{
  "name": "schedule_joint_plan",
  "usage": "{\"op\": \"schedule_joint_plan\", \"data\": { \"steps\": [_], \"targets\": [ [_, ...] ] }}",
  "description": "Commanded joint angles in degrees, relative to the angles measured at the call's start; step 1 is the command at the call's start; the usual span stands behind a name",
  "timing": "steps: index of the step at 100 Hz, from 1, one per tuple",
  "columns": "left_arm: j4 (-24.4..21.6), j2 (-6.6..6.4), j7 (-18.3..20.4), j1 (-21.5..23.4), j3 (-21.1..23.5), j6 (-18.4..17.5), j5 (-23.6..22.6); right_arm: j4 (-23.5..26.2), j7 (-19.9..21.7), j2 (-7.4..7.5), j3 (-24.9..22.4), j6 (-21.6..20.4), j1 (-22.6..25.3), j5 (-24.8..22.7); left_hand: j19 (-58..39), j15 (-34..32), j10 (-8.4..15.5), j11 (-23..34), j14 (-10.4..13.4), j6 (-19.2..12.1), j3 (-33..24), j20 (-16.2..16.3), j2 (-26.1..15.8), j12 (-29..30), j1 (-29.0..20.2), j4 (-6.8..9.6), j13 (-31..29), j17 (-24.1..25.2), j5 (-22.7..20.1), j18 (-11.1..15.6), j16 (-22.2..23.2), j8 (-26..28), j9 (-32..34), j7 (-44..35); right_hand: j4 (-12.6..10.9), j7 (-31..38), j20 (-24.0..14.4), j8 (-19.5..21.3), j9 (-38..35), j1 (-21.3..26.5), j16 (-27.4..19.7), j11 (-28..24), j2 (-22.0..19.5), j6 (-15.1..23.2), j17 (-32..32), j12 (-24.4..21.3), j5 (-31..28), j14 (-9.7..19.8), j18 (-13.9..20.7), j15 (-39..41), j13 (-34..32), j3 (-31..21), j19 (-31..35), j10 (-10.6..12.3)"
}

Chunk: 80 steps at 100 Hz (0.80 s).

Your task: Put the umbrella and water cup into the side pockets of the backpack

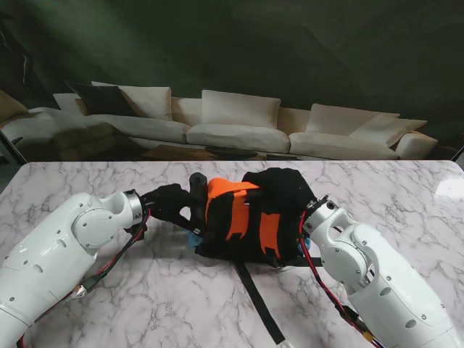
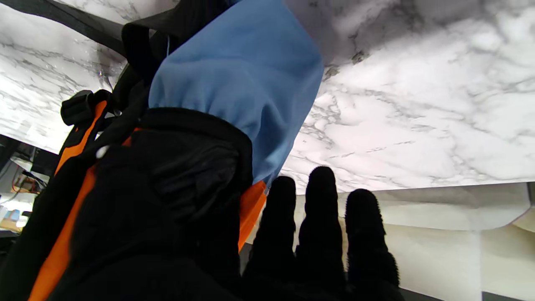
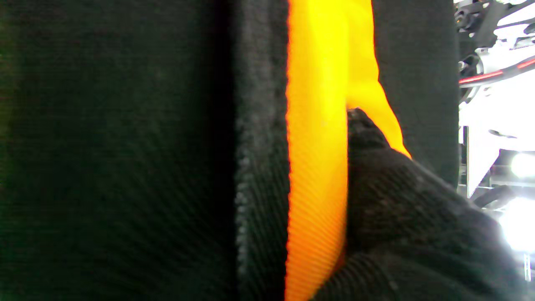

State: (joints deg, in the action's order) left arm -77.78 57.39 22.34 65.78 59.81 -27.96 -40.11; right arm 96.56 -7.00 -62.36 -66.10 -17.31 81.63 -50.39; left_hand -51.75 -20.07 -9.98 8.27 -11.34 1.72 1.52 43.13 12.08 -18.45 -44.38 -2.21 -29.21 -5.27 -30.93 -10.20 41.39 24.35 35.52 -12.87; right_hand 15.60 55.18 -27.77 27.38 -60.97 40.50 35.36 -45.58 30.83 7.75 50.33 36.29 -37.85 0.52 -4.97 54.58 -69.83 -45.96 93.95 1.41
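From the stand I see the black-and-orange backpack lying mid-table on the marble table, with my left hand pressed against its left side and my right hand against its right. My left wrist view shows three fingers extended together past the blue fabric of the pack's side; what else the hand grips I cannot tell. My right wrist view shows a gloved finger hooked on an orange strap.

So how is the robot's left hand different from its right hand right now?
The left hand shows plainly at the backpack's left side, beside its blue fabric; the right hand shows plainly over the backpack's upper right side. Three left fingers stretch out straight, while the right hand presses against an orange strip. Both wear black gloves.
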Motion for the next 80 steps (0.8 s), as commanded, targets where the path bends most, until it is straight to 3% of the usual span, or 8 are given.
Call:
{"op": "schedule_joint_plan", "data": {
  "steps": [1, 17, 34, 54, 56, 66, 73, 80],
  "targets": [
    [-0.4, 0.00, 0.5, 1.2, 1.4, 0.6, 0.4, 0.6, 0.1, -0.16, 0.0, 0.2, 0.0, 0.0, 2.0, 1.8, -3.9, -3.6, -1.7, 10.5, 0.0, -0.8, -1.3, 2.8, 4.9, 1.14, 2.4, 1.3, 5.5, -1.9, -1.4, -2.6, -6.5, 6.2, -3.2, 1.9, -1.1, 0.5, 0.3, 6.4, 0.5, 1.0, -8.1, 11.0, -0.3, -0.2, -3.9, 0.0, 1.4, -0.1, -0.2, -5.6, 1.9, 1.5],
    [-2.2, 0.58, -1.8, 3.3, 4.9, 0.6, 1.5, 0.6, 0.5, -0.11, 0.2, 0.1, -0.1, 0.0, 2.6, 2.1, -8.2, -7.4, -2.7, 13.8, -0.1, -0.9, 0.6, 5.6, 7.8, 0.96, 4.1, 1.1, 11.3, -2.0, -2.2, -4.4, -15.0, 9.5, -3.1, 1.8, -1.2, 0.5, 0.3, 6.4, 0.6, 1.0, -8.0, 10.9, -0.4, -0.2, -3.8, 0.0, 1.4, -0.2, -0.2, -5.6, 1.8, 1.4],
    [-2.5, 1.51, -5.1, 4.2, 5.9, -0.2, 4.5, 0.6, 0.7, -0.10, 0.3, 0.1, -0.3, 0.1, 1.3, -0.5, -5.4, -4.6, -1.9, 10.6, -0.9, -0.4, -0.1, 3.9, 3.6, 1.16, 1.1, -0.6, 13.0, -2.5, -1.8, -3.2, -10.5, 8.0, -3.1, 1.8, -1.3, 0.4, 0.2, 6.4, 0.6, 1.1, -8.0, 10.7, -0.4, -0.1, -3.8, 0.0, 1.4, -0.3, -0.2, -5.6, 1.8, 1.5],
    [-1.4, 2.25, -7.3, 3.5, 3.8, -0.3, 6.6, 0.6, 0.9, -0.07, 0.1, -0.1, -0.4, 0.2, -0.9, -2.4, 2.9, 3.0, 0.2, -2.6, -1.5, 0.2, -4.0, -2.8, -10.9, 1.88, -4.4, -1.5, 1.2, -2.9, -0.6, 3.4, 0.6, -0.9, -3.1, 1.8, -1.3, 0.3, 0.1, 6.3, 0.7, 1.1, -7.9, 10.7, -0.4, -0.1, -3.8, 0.0, 1.4, -0.4, -0.3, -5.7, 1.8, 1.4],
    [-1.3, 2.35, -7.4, 3.4, 3.5, -0.1, 7.0, 0.7, 0.9, -0.07, 0.1, -0.1, -0.3, 0.2, -1.4, -2.9, 3.4, 4.2, 0.4, -3.5, -1.8, 0.5, -3.2, -3.6, -13.0, 1.84, -5.2, -1.7, -0.4, -3.0, -0.2, 7.4, 2.4, -4.0, -3.1, 1.7, -1.3, 0.3, 0.1, 6.3, 0.7, 1.1, -7.9, 10.7, -0.4, -0.1, -3.8, 0.0, 1.4, -0.4, -0.3, -5.7, 1.7, 1.4],
    [0.0, 2.92, -9.1, 2.6, 1.5, 1.1, 7.7, 0.8, 1.0, -0.05, -0.1, -0.3, -0.3, 0.2, -4.7, -8.2, 4.6, 10.4, 0.4, -5.0, -3.2, 1.3, 0.1, -10.5, -21.5, 2.38, -11.2, -4.0, -7.2, -3.4, 3.7, 11.6, 11.8, -11.9, -3.1, 1.7, -1.4, 0.3, 0.1, 6.3, 0.8, 1.1, -7.9, 10.7, -0.4, -0.1, -3.8, 0.0, 1.4, -0.4, -0.3, -5.7, 1.7, 1.4],
    [0.9, 3.47, -11.3, 2.2, 0.3, 1.8, 7.5, 0.8, 1.0, -0.04, -0.1, -0.4, -0.3, 0.1, -8.1, -13.3, 5.1, 10.1, 0.3, -4.5, -4.6, 1.2, 1.4, -20.6, -25.9, 2.86, -15.4, -6.9, -8.3, -3.0, 7.0, 9.9, 18.7, -16.4, -3.1, 1.7, -1.4, 0.3, 0.0, 6.3, 0.8, 1.1, -7.9, 10.7, -0.4, 0.0, -3.8, 0.1, 1.4, -0.4, -0.4, -5.7, 1.7, 1.4],
    [1.7, 4.18, -13.7, 2.1, -0.4, 2.3, 8.0, 0.8, 1.1, -0.02, -0.2, -0.5, -0.2, 0.1, -9.8, -15.2, 6.6, 8.4, 0.9, -4.8, -5.7, 0.3, 2.2, -22.1, -28.2, 3.01, -18.1, -9.4, -7.7, -2.1, 7.4, 9.8, 22.9, -19.6, -3.1, 1.7, -1.4, 0.3, 0.0, 6.3, 0.8, 1.1, -7.8, 10.7, -0.4, 0.0, -3.9, 0.1, 1.4, -0.4, -0.4, -5.7, 1.7, 1.4]
  ]
}}
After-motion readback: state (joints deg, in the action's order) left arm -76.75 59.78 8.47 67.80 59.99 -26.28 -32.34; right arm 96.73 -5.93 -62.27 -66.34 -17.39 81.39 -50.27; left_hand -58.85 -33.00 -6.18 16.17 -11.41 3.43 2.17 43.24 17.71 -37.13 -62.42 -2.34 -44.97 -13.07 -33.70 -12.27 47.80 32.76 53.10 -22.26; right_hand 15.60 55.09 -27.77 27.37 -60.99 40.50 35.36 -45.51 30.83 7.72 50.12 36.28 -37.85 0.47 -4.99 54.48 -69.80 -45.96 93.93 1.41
